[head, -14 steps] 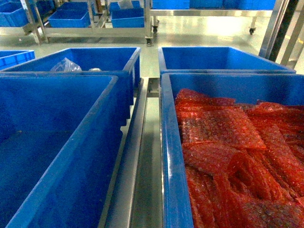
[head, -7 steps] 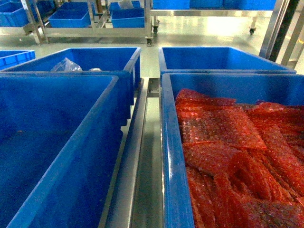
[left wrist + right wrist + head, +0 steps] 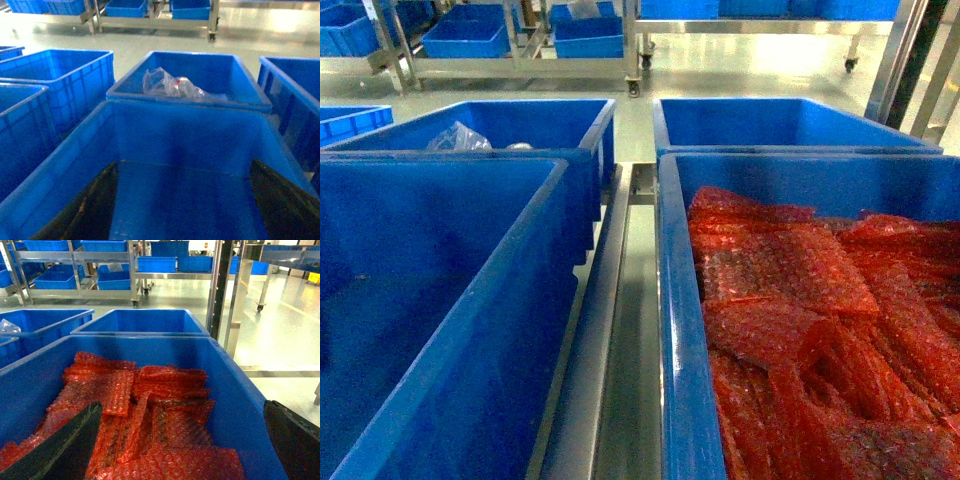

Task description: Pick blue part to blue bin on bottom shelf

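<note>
Looking down from the head view, four large blue bins sit in two rows with a steel rail (image 3: 605,330) running between them. The near right bin (image 3: 676,330) is heaped with red bubble-wrap pouches (image 3: 800,300), crinkled and glossy, overlapping in loose layers; whatever they wrap cannot be made out, and no blue part is identifiable as such. The near left bin (image 3: 490,330) shows only its bare blue floor. The far left bin (image 3: 575,125) holds a crumpled clear plastic bag (image 3: 458,138) against its near wall, and the far right bin (image 3: 780,125) looks bare inside. Across the floor stands a steel rack on casters, its bottom shelf (image 3: 520,68) carrying smaller blue bins (image 3: 470,38). The left gripper (image 3: 182,210) hangs over the near left bin, dark fingers (image 3: 92,210) about half open with nothing between them. The right gripper (image 3: 185,450) is spread wide above the pouches, gripping nothing.
</note>
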{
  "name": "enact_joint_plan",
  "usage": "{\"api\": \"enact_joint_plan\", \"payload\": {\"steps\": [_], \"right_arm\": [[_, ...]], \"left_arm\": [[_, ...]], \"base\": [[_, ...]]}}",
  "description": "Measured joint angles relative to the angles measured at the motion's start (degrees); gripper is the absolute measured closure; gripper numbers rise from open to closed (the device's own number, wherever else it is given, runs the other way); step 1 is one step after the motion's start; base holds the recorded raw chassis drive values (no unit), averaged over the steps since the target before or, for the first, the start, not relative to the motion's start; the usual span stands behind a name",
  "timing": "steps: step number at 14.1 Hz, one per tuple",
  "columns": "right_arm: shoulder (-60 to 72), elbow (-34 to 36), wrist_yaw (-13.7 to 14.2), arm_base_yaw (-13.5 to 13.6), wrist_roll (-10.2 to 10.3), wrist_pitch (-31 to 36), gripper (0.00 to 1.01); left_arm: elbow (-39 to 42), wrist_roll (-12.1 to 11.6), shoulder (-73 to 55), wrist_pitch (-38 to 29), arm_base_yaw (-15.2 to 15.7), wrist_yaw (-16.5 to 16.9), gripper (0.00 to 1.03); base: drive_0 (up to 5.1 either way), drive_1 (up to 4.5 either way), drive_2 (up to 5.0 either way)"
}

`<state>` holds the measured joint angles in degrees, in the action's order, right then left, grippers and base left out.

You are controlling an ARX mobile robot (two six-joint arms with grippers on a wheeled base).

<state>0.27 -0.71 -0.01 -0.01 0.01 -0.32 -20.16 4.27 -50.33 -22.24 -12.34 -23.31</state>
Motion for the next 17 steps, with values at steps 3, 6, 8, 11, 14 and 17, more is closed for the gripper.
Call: {"api": "enact_joint_plan", "payload": {"steps": [3, 6, 8, 11, 14, 17], "right_arm": [[0.0, 0.0, 0.0, 0.0, 0.0, 0.02, 0.03], [0.0, 0.0, 0.02, 0.0, 0.0, 0.04, 0.03], [0.0, 0.0, 0.02, 0.0, 0.0, 0.04, 0.03], [0.0, 0.0, 0.0, 0.0, 0.0, 0.07, 0.03], [0.0, 0.0, 0.02, 0.0, 0.0, 0.04, 0.03], [0.0, 0.0, 0.02, 0.0, 0.0, 0.04, 0.03]], "left_arm": [[1.62, -0.96, 0.57, -4.7, 1.14, 3.17, 0.1], [8.98, -3.23, 6.99, -9.92, 5.42, 16.0, 0.49], [12.22, -3.26, 11.13, -8.52, 6.99, 17.88, 0.78], [14.93, -3.26, 17.0, -5.64, 12.59, 22.82, 1.01], [16.94, -3.28, 22.25, -2.05, 12.17, 23.28, 1.01], [18.43, -3.26, 26.93, -0.2, 12.17, 23.3, 1.01]], "base": [[0.0, 0.0, 0.0], [0.0, 0.0, 0.0], [0.0, 0.0, 0.0], [0.0, 0.0, 0.0], [0.0, 0.0, 0.0], [0.0, 0.0, 0.0]]}}
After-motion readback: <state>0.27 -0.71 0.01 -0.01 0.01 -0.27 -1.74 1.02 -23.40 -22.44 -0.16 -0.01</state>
